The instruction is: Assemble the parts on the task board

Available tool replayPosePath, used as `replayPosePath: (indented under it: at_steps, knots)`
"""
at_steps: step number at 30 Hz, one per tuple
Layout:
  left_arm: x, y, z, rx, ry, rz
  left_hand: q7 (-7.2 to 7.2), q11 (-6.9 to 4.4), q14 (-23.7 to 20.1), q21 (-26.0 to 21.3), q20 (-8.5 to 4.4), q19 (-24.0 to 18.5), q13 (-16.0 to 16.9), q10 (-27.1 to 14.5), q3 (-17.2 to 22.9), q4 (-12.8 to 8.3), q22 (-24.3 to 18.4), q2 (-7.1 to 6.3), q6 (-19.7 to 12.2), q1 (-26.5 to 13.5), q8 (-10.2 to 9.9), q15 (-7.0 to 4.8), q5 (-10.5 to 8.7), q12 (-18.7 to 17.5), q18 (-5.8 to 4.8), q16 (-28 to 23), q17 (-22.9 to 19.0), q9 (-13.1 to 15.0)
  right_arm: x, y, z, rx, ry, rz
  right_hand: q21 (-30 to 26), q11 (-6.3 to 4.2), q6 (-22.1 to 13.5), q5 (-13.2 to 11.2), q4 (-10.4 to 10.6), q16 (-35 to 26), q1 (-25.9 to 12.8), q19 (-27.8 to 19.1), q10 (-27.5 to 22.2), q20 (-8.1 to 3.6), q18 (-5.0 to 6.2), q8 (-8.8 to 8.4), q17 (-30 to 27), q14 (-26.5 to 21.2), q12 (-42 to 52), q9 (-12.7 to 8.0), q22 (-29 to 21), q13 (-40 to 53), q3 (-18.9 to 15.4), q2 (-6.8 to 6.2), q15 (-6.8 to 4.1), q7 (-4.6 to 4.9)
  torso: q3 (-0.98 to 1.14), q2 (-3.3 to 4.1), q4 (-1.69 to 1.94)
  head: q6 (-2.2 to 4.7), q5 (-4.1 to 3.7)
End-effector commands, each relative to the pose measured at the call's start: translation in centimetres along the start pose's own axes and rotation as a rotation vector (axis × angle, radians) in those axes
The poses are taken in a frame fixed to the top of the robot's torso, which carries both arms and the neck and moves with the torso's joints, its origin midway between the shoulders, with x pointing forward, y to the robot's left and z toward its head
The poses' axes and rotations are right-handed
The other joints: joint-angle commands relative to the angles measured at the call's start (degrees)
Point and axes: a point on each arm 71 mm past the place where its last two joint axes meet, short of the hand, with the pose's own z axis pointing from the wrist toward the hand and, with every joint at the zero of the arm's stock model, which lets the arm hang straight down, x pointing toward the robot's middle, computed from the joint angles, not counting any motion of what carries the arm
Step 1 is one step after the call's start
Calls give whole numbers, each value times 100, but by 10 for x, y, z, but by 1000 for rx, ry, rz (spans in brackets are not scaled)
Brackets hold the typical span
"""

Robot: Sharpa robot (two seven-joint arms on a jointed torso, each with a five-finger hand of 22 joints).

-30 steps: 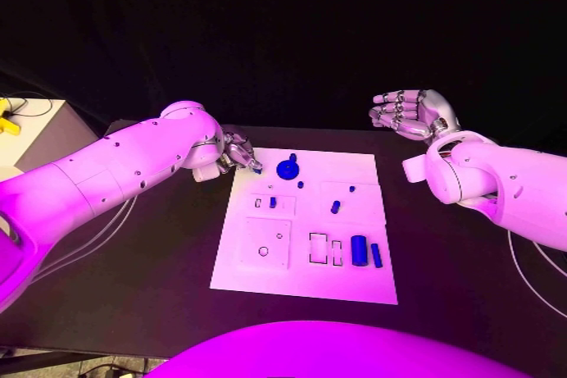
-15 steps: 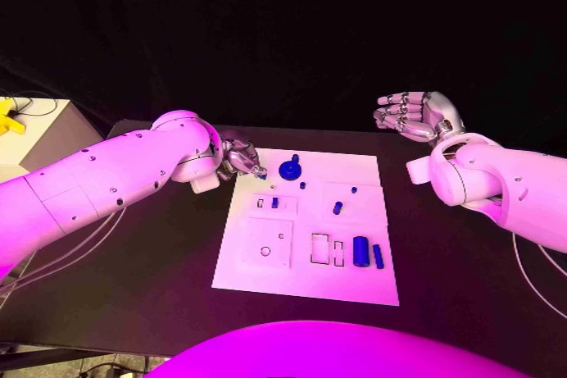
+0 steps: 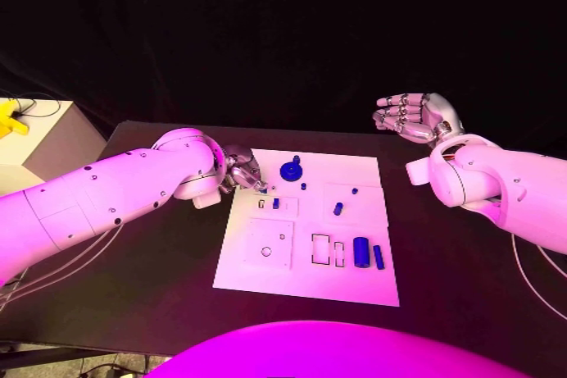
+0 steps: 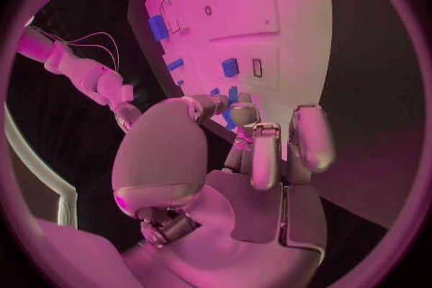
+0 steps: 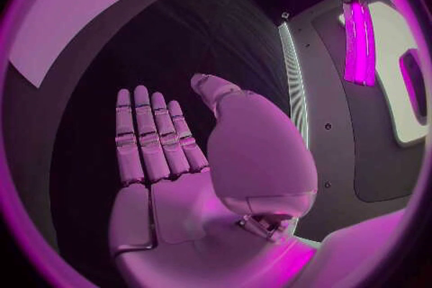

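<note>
— What has moved since a second ago?

— Left hand (image 3: pixel 242 168): it has risen a little and shifted slightly, and is still near the far left corner of the task board (image 3: pixel 305 271), beside the small recessed pocket with a blue part (image 3: pixel 275 202) standing in it. The right hand (image 3: pixel 411 116) has stayed where it was, raised beyond the board's far right corner, well apart from it.

— State of the fingers?

— On the left hand the silver fingers (image 4: pixel 261 155) curl downward toward the board, close to a blue piece near its edge. Whether they pinch anything, I cannot tell. On the right hand the fingers (image 5: pixel 151 135) lie straight, side by side, with the thumb apart. Nothing is in the palm.

— And the board itself?

— A flat, smooth white rectangular plate on the matte black table (image 3: pixel 130 271). It carries shallow rectangular recesses and small round holes. A round blue knob-like part (image 3: pixel 289 171) sits near the far edge. Short blue pegs (image 3: pixel 338 207) stand around the middle. Two blue bar-shaped parts (image 3: pixel 360 252) lie side by side near the right edge, beside empty rectangular slots.
</note>
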Motion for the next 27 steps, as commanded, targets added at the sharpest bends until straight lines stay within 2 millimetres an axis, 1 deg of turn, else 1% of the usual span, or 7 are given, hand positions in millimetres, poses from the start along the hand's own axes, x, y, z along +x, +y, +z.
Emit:
replayPosePath:
  at_steps: [1, 2, 4, 7, 12, 14, 27]
  knots:
    - [4, 1, 2, -20, -4, 26, -33, -3, 539, 37, -7, 55, -1, 22, 922, -885, 13, 29, 73, -12, 30, -36, 22, 23, -1, 16, 1335, 436, 2, 1, 0, -10, 16, 7, -14, -15, 34, 35, -29, -11, -41, -41, 38, -19, 23, -21, -5, -36, -21, -5, -7, -4, -12, 34, -1, 425, -1, 6, 2, 1, 6]
    - [5, 1, 2, -21, -1, 27, -33, -3, 539, 37, -7, 55, -1, 22, 922, -885, 13, 29, 73, -12, 30, -36, 22, 23, -1, 16, 1335, 436, 2, 1, 0, -9, 17, 7, -14, -15, 34, 35, -29, -11, -41, -41, 38, -19, 23, -21, -5, -36, -21, -5, -7, -4, -12, 34, -1, 425, -3, 8, 2, 1, 5]
    - [8, 2, 3, -25, 4, 32, -34, -3, 537, 34, -8, 53, 3, 24, 923, -886, 9, 30, 73, -13, 30, -36, 22, 26, 0, 12, 1329, 436, 1, 0, -1, -9, 16, 7, -14, -15, 34, 35, -29, -11, -41, -41, 38, -19, 23, -21, -5, -36, -21, -5, -7, -4, -12, 34, -1, 425, 1, 7, -1, 1, 2]
    - [10, 2, 3, -28, 6, 42, -35, -4, 538, 37, -9, 55, 10, 29, 930, -889, 13, 30, 74, -16, 31, -38, 25, 30, -1, 12, 1329, 436, 1, 0, -1, -7, 15, 7, -14, -15, 34, 35, -29, -11, -41, -41, 38, -19, 23, -21, -5, -36, -21, -5, -7, -4, -12, 34, -1, 425, -2, 8, 0, 1, 7]
    - [12, 2, 4, -34, 11, 63, -36, -5, 537, 36, -10, 55, 6, 29, 937, -891, 12, 29, 76, -21, 33, -39, 28, 27, 0, 10, 1327, 437, 1, 0, -1, -7, 15, 8, -14, -15, 34, 35, -29, -11, -41, -41, 38, -19, 23, -21, -5, -36, -21, -5, -7, -4, -12, 34, -1, 425, 4, 2, 4, 1, 10]
    - [13, 2, 4, -36, 19, 73, -36, -6, 539, 37, -11, 56, 8, 32, 942, -893, 14, 28, 78, -27, 35, -40, 31, 28, -1, 14, 1333, 438, 1, 0, -1, -7, 16, 8, -14, -15, 34, 35, -29, -11, -41, -41, 38, -19, 23, -21, -5, -36, -21, -5, -7, -4, -12, 34, -1, 425, 2, 4, 1, 1, 11]
    - [16, 4, 6, -52, 37, 113, -42, -11, 538, 38, -16, 58, 13, 39, 974, -911, 15, 18, 87, -55, 48, -45, 51, 28, -1, 12, 1329, 443, 1, 0, -1, -7, 16, 8, -14, -15, 34, 35, -29, -11, -41, -41, 38, -19, 23, -21, -5, -36, -21, -5, -7, -4, -12, 34, -1, 425, 5, 5, 0, 1, 16]
